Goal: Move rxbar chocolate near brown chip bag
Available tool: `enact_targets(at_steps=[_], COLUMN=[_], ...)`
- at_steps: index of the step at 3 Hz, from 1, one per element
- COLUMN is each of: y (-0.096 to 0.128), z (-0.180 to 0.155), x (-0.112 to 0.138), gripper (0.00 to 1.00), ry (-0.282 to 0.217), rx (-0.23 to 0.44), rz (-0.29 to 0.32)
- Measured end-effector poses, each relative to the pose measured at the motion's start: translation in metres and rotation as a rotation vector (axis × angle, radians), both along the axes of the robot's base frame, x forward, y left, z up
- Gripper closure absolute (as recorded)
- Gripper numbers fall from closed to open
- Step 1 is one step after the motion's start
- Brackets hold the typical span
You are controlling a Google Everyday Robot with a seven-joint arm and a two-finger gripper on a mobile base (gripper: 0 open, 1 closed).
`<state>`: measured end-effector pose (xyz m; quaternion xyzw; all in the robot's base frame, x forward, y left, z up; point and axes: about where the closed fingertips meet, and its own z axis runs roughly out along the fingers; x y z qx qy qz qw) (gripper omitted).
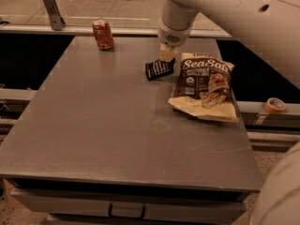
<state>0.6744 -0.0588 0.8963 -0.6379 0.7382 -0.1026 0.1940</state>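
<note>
We saw the cream two-finger gripper (167,55), opening just left of the crinkled brown chip bag (204,86), cover the upper right corner of the flat black rxbar chocolate (159,70), whose white lettering was too small to read. The big white robot arm (243,13) ran off the top and right edges. We could not read the blurred label of the red soda can (102,33).

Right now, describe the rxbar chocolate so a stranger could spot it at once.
On the grey table, find the big brown chip bag at the right. Just left of its top, by the opening gripper, is the rxbar chocolate: small, flat, black with white lettering, unlike the round red soda can.
</note>
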Motion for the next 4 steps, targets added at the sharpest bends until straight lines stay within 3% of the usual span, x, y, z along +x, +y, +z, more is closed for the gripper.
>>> enact_targets(at_steps=[2, 3, 4], y=[-0.0126, -0.0092, -0.0092], z=[-0.017, -0.015, -0.015], x=[0.0006, -0.0022, -0.0021], gripper=[0.14, 0.0, 0.0], ry=[0.027, 0.017, 0.017], rx=[0.001, 0.029, 0.029], rz=[-0.028, -0.026, -0.026])
